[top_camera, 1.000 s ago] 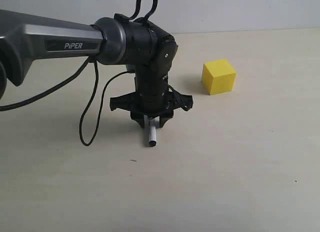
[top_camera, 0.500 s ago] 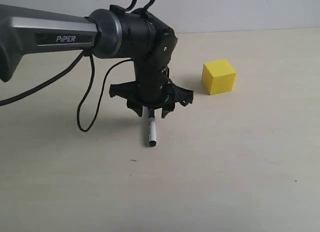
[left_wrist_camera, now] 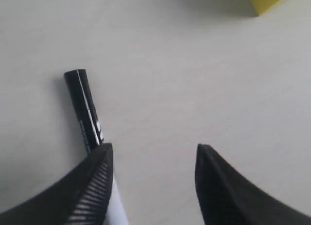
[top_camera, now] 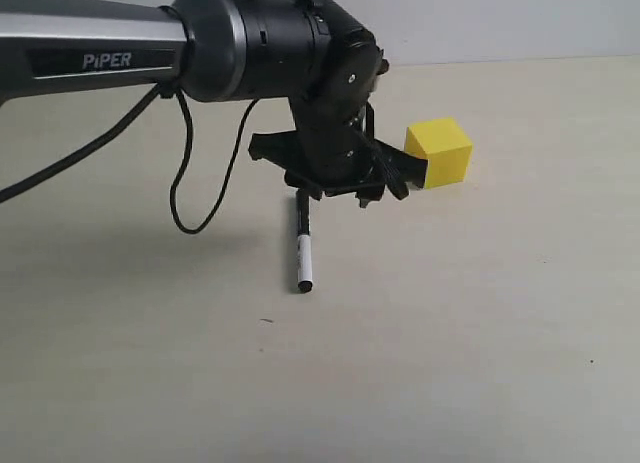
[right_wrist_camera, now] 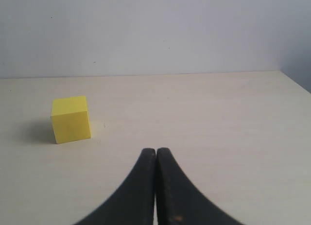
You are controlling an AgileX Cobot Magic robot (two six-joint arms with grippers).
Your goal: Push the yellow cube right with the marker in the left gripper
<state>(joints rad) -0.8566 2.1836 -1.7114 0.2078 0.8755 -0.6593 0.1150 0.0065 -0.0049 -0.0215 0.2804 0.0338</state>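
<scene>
One marker lies flat on the worktop, unheld. Above its far black end hangs the left claw, jaws apart. Farther right sits the yellow cube; the right claw is pressed together.

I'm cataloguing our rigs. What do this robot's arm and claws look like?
The arm is a grey tube lettered PiPER ending in a bulky black wrist, with loose black cables looping off it. The left claw has black, tapered fingers, one with a ribbed inner pad. The right claw shows two smooth, curved black fingers.
</scene>
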